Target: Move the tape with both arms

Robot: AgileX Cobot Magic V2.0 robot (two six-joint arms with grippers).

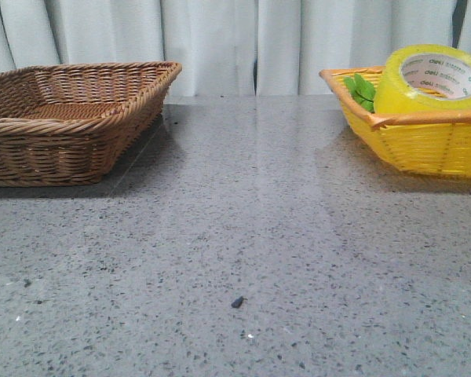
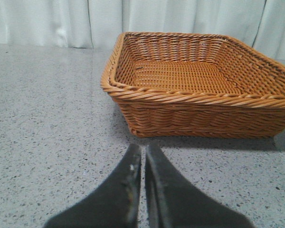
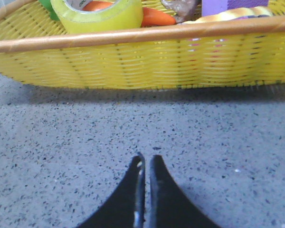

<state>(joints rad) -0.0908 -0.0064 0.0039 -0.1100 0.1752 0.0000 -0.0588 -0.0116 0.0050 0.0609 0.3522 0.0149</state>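
Note:
The yellow tape roll (image 1: 430,80) with a white printed core leans in the yellow basket (image 1: 424,145) at the right of the table. In the right wrist view the tape (image 3: 102,14) lies behind the basket's rim (image 3: 133,35). My right gripper (image 3: 146,159) is shut and empty, low over the table in front of that basket. My left gripper (image 2: 143,148) is shut and empty, in front of the brown wicker basket (image 2: 199,102). Neither gripper shows in the front view.
The brown basket (image 1: 71,118) stands at the left and holds nothing I can see. The yellow basket also holds an orange carrot (image 3: 154,18), green leaves (image 1: 361,90), a purple block (image 3: 223,5) and other items. A small dark speck (image 1: 237,301) lies on the grey table.

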